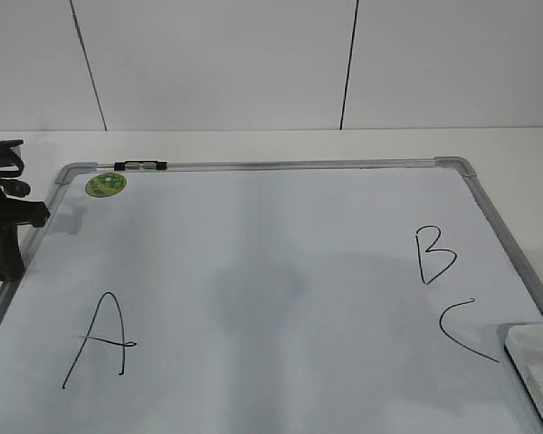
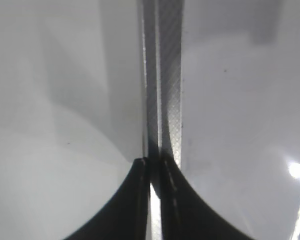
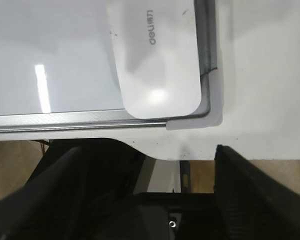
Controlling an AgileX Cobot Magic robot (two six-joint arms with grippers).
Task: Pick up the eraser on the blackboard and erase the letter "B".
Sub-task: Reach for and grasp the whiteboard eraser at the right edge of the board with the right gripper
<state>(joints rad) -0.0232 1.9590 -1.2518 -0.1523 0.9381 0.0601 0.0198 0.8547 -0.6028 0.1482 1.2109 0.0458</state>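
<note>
The blackboard [image 1: 253, 262] is a white board with a silver frame, lying flat. The letter "B" [image 1: 433, 254] is drawn at the right, above a "C" [image 1: 463, 333]; an "A" [image 1: 100, 339] is at the left. The eraser [image 1: 534, 362] lies at the board's near right corner. In the right wrist view the eraser [image 3: 157, 55] has grey lettering and sits against the frame corner. My right gripper [image 3: 150, 155] is open and empty, just off the board's edge short of the eraser. My left gripper [image 2: 155, 162] is shut over the board's left frame [image 2: 162, 75]; in the exterior view it [image 1: 0, 217] is at the far left.
A round green magnet [image 1: 106, 184] sits at the board's far left corner. A marker [image 1: 140, 165] lies along the far frame. A grey corner cap [image 3: 212, 110] is beside the eraser. The white table [image 1: 253, 145] extends behind the board to a white wall.
</note>
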